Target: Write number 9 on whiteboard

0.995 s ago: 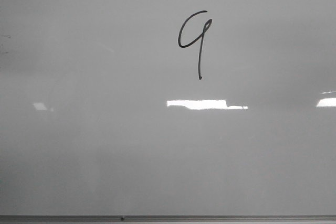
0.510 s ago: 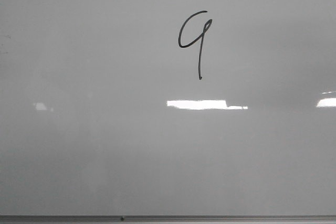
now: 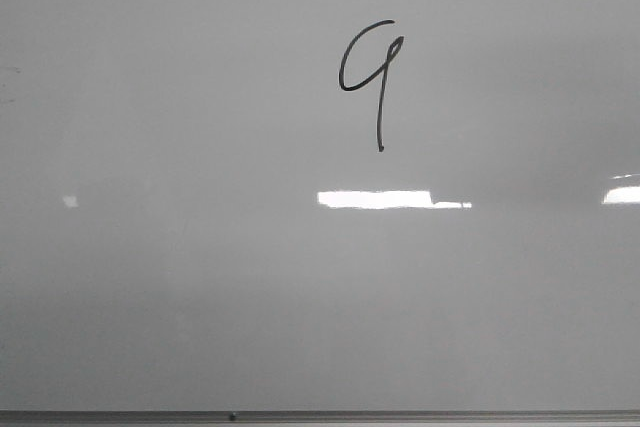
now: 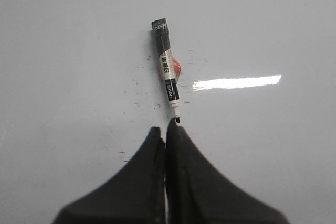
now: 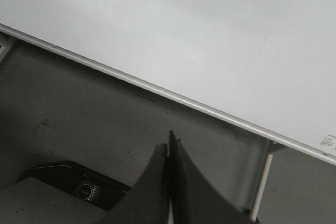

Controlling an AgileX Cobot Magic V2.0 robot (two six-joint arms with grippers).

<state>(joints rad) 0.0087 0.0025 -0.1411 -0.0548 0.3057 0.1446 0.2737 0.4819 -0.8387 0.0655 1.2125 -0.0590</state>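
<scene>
Now we see the thin black hand-drawn number 9 (image 3: 372,72) high, right of centre on the glossy pale whiteboard (image 3: 200,277), both grippers (image 4: 166,129) (image 5: 168,150) pinched together empty, and the light, slick black-and-white marker pen (image 4: 168,74) we'd judge best gripped mid-barrel.
</scene>
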